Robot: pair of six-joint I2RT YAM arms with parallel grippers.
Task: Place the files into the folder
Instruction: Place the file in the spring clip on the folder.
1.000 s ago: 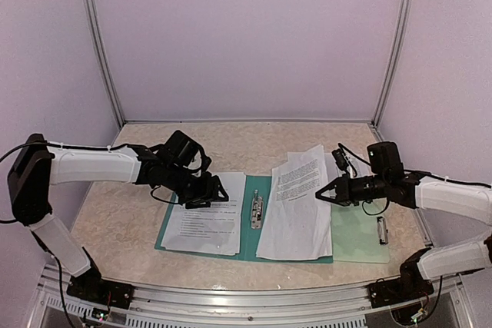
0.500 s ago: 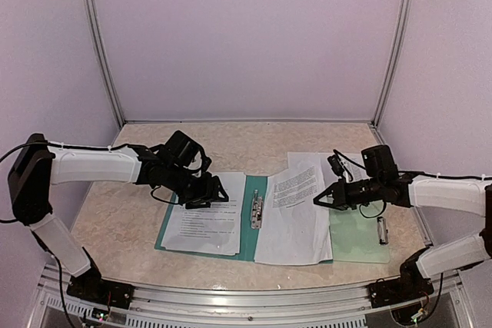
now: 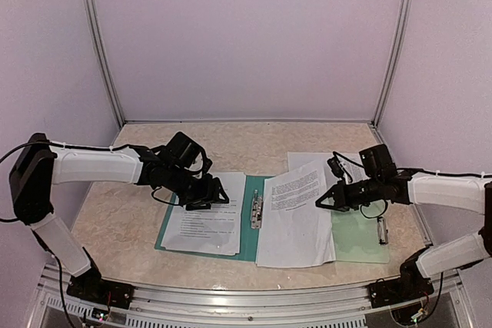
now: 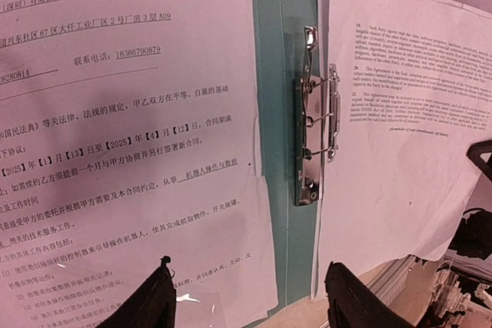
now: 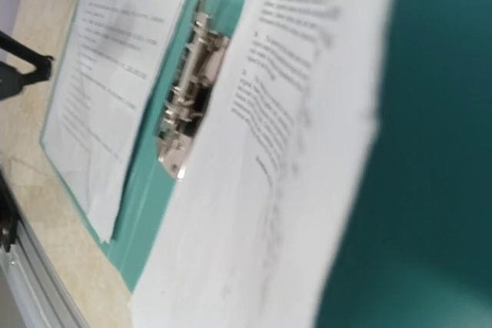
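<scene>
The teal folder (image 3: pixel 250 245) lies open on the table, with a metal clip (image 3: pixel 256 209) at its spine. One printed file sheet (image 3: pixel 204 224) rests on its left half. My left gripper (image 3: pixel 209 194) hovers open over that sheet, and in the left wrist view its fingertips (image 4: pixel 163 291) straddle the sheet's corner and the folder spine (image 4: pixel 280 74). My right gripper (image 3: pixel 321 203) is shut on the right edge of a second sheet (image 3: pixel 296 217), which lies over the folder's right half. That sheet (image 5: pixel 292 151) crosses the middle of the right wrist view and hides the fingers.
A pale mint-green clipboard (image 3: pixel 360 237) with a small metal clip (image 3: pixel 381 230) lies right of the folder, under the right arm. Another white sheet (image 3: pixel 306 160) pokes out behind the held one. Purple walls enclose the table and a metal rail runs along the near edge.
The right gripper has lowered the held sheet from a raised tilt to nearly flat over the folder's right half. The left arm has not moved.
</scene>
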